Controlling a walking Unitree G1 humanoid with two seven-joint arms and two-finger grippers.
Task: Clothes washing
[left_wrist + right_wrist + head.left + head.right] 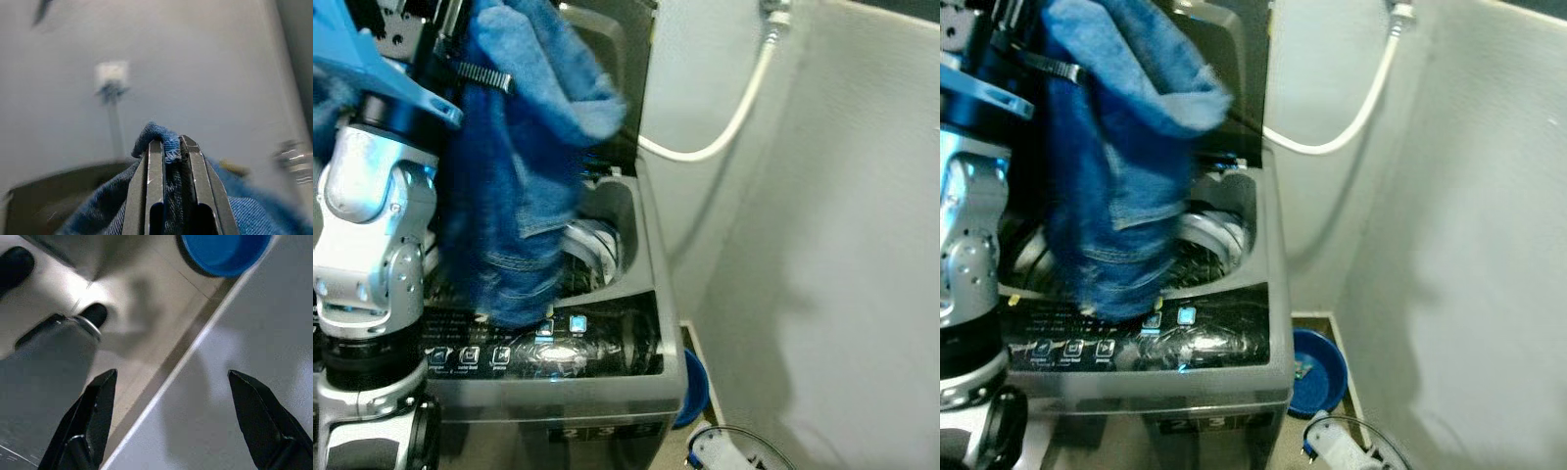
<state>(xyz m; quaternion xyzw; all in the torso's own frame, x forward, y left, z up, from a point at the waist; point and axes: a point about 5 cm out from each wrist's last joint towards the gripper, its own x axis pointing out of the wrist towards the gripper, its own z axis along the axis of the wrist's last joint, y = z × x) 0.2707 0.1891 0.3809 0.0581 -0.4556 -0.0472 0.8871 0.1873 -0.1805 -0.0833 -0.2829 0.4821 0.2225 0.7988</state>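
One pair of blue jeans [514, 196] hangs pinched in the closed left end effector [168, 152] above the washing machine [1234, 372] drum; lower fully before release; right end effector [171, 396] idles open.

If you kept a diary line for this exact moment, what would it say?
left gripper: shut on jeans | jeans: hanging over open washer drum | right gripper: open, idle

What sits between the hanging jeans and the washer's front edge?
The dark control panel with lit buttons, seen in both eye views. The jeans, held by the left claw, hang over the washer drum just behind it.
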